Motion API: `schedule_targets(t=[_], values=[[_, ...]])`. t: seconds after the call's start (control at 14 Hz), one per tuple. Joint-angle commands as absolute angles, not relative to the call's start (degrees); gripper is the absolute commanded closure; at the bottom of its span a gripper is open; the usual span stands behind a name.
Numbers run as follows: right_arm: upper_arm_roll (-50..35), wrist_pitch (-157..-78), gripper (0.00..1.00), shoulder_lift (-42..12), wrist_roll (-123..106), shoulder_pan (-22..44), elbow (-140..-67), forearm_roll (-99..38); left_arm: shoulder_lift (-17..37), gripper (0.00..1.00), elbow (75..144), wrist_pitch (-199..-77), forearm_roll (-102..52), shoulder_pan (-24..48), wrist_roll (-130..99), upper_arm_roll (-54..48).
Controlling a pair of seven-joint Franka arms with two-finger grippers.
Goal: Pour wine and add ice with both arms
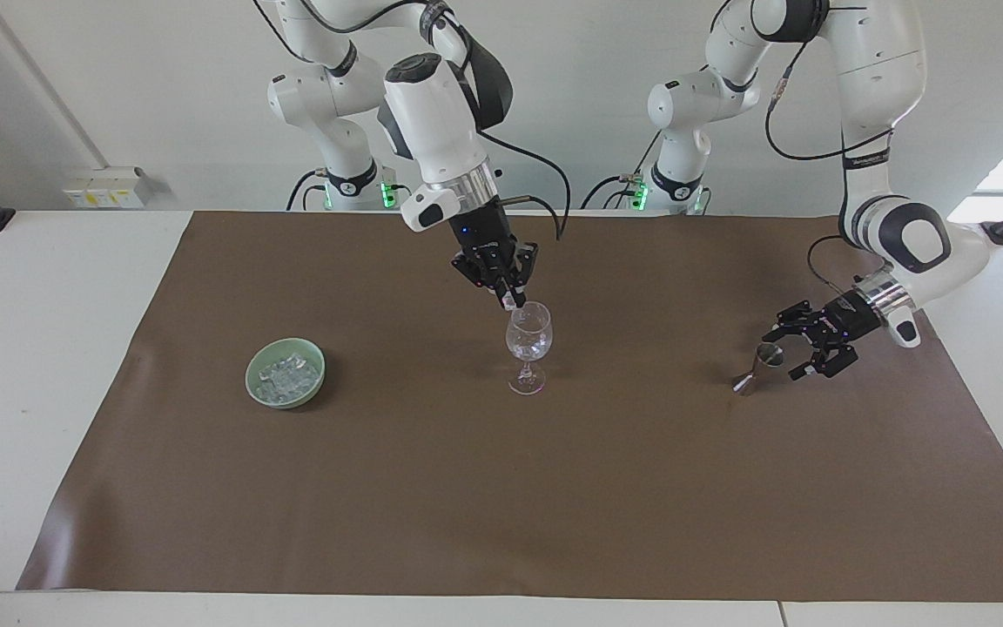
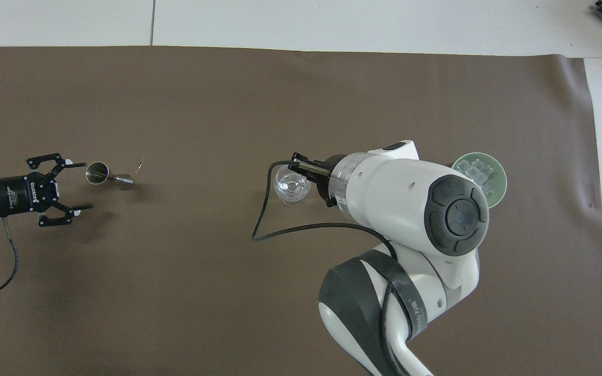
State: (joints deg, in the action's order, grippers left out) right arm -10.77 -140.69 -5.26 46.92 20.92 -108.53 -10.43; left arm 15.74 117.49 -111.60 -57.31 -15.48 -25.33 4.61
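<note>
In the facing view the right gripper (image 1: 510,302) sits just above centre frame, right over the rim of the clear stemmed wine glass (image 1: 528,346). Its fingertips are pressed together on a small clear ice cube (image 1: 510,305). The glass stands upright at the middle of the brown mat (image 1: 501,488) that covers the white surface (image 1: 23,366).

The rest of the ice (image 1: 288,375), a pile of clear irregular cubes, lies in a pale green round bowl (image 1: 285,373) at left centre of the facing view. In the overhead view the bowl (image 2: 495,180) peeks out at right centre, partly covered by the white right arm (image 2: 411,198).

The left gripper (image 1: 815,341) is low over the mat at right centre of the facing view, its fingers spread apart and holding nothing. A small silver metal jigger (image 1: 757,366) stands just beside it, upright; in the overhead view the jigger (image 2: 103,175) shows clear of the left gripper (image 2: 73,188).
</note>
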Motion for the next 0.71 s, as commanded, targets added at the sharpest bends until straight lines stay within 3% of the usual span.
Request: schedule_targets(t=[0.0, 0.64], values=[[-10.8, -143.8, 1.00, -6.9, 48.3, 21.6, -108.3, -11.7, 16.3, 0.00, 111.6, -112.0, -47.9, -15.7, -24.7, 4.4], [-10.8, -144.1, 1.00, -8.1, 48.1, 22.9, -108.7, -11.7, 9.9, 0.00, 102.2, -110.1, -35.2, -12.8, -24.1, 3.8]])
